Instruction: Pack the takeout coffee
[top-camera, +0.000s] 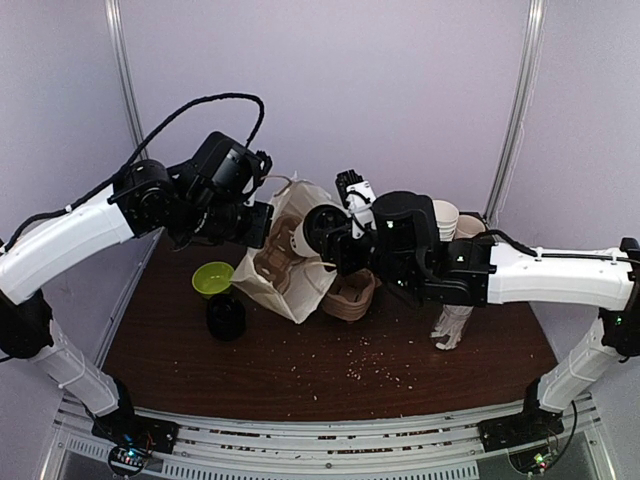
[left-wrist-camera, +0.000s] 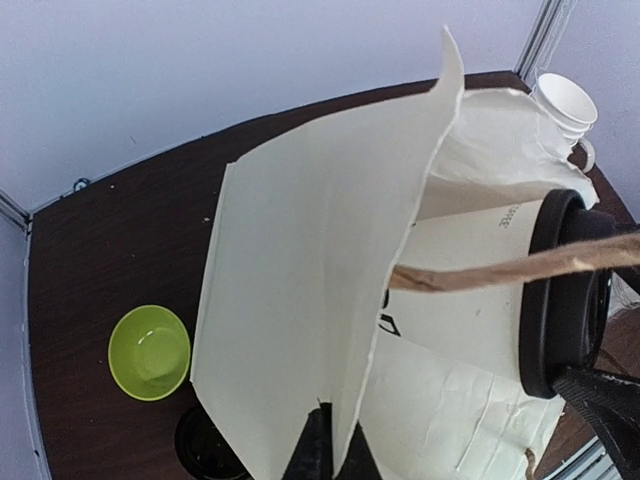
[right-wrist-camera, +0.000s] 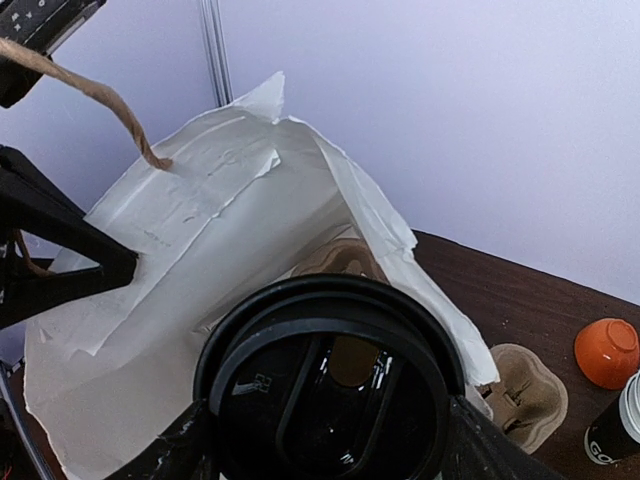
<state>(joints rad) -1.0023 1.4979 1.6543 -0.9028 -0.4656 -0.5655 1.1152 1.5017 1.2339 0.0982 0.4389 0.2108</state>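
Observation:
The takeout coffee (top-camera: 300, 240), a white cup with a black lid (right-wrist-camera: 330, 385), lies on its side at the mouth of a white paper bag (top-camera: 285, 275). My right gripper (top-camera: 342, 240) is shut on it, one finger on each side of the lid in the right wrist view. The cup's base points into the bag. My left gripper (left-wrist-camera: 335, 452) is shut on the edge of a bag panel (left-wrist-camera: 300, 300) and holds it up. In the left wrist view the cup (left-wrist-camera: 470, 300) shows at the right, with the bag's twine handle (left-wrist-camera: 500, 268) across it.
A green bowl (top-camera: 213, 278) and a short black stack of lids (top-camera: 226, 316) sit left of the bag. A brown pulp cup carrier (top-camera: 350, 297) lies right of it. A tall stack of white cups (top-camera: 447, 215) stands behind my right arm. An orange object (right-wrist-camera: 608, 352) is at the far right.

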